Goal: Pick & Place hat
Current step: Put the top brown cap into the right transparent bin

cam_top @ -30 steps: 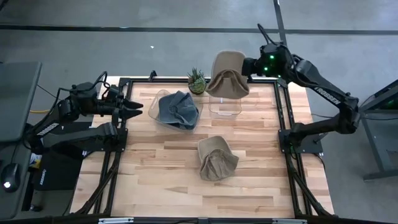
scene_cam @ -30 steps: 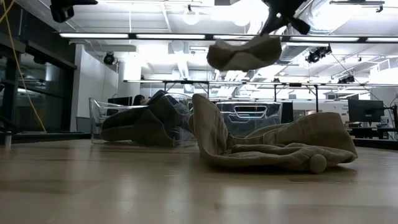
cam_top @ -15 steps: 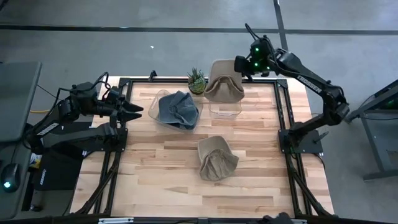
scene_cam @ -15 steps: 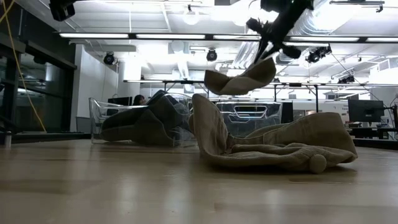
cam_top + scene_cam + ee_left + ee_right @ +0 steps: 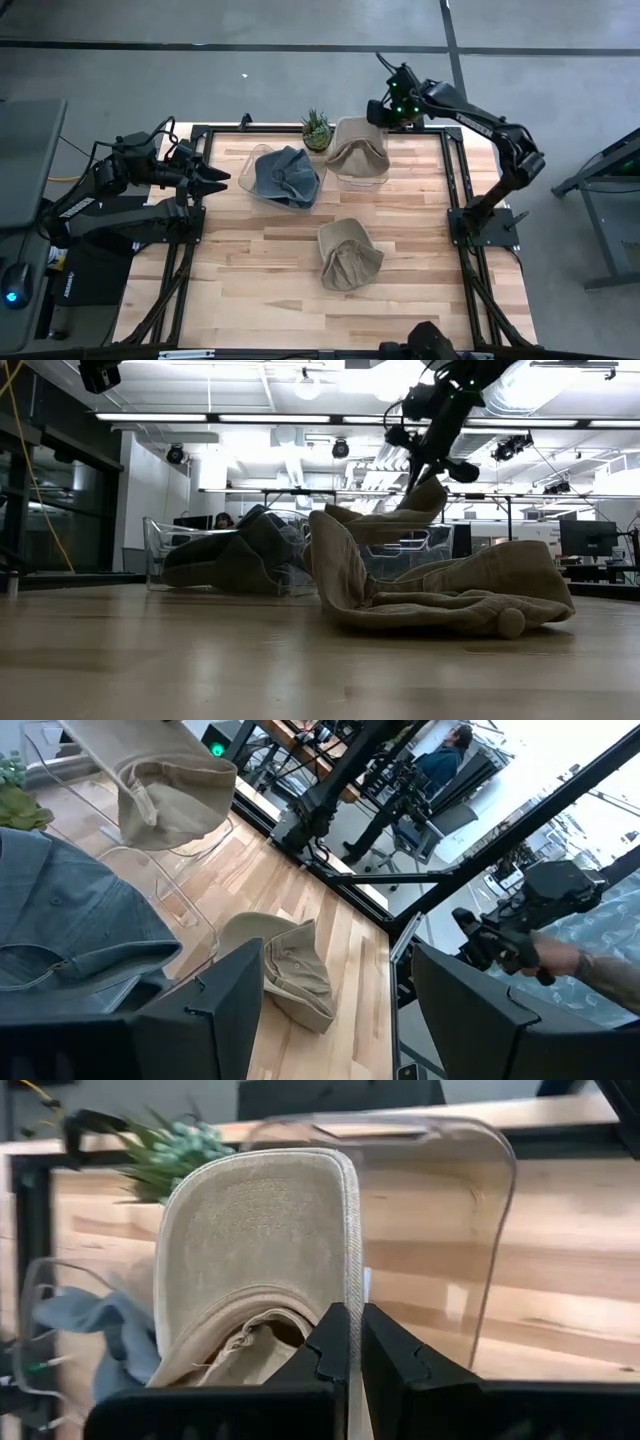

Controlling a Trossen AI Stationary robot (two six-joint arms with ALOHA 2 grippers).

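Note:
A tan cap hangs from my shut right gripper over a clear bin at the table's far side; in the low view the cap sits at the level of the bin's rim. A second tan hat lies crumpled on the table's middle. A blue hat lies in another clear bin to the left. My left gripper is open and empty at the table's left edge, clear of the hats. My right gripper pinches the side edge of the cap's stitched brim between its two fingers. The fingers come from the table's far right, slanting down. The cap hangs tilted below them, its crown end lower, over the bin; whether it rests on the bin I cannot tell.
A small green plant stands at the far edge between the two bins. A black frame runs along the table's sides. Bare wood lies toward the near edge.
My right gripper has gone down and toward the table's left with the tan cap, still shut on it. The cap has dropped from well above the clear bin to the level of its rim and has tipped.

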